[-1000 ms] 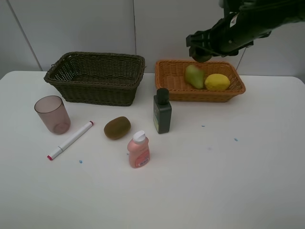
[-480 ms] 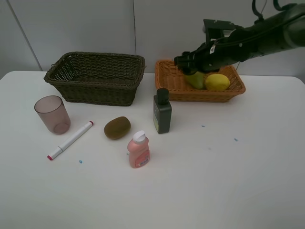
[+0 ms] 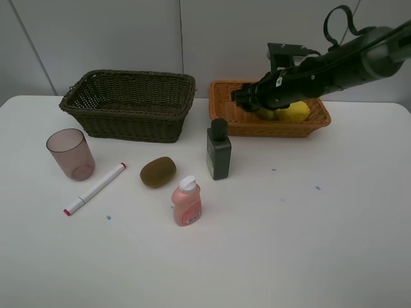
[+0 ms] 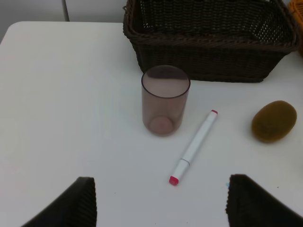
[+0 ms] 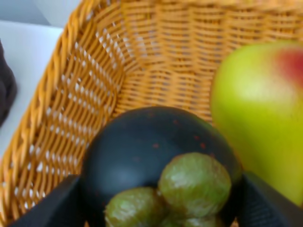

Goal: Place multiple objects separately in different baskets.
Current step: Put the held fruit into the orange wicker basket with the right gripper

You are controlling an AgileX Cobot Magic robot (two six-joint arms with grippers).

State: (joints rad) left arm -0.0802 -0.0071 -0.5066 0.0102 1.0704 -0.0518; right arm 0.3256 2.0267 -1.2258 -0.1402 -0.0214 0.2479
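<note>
Right claw (image 5: 160,201) grips mangosteen (image 5: 147,142) inside orange basket (image 3: 276,131), upper right. Left claw (image 4: 161,204) open above desk (image 4: 71,118).

Lab setup, white table (image 3: 321,244), plain grey wall panels (image 3: 115,32)

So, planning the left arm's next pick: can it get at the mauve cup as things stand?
Probably yes. The left pincer is open, the cup stands upright, apart from the dark basket; only the marker lies near the approach.
</note>
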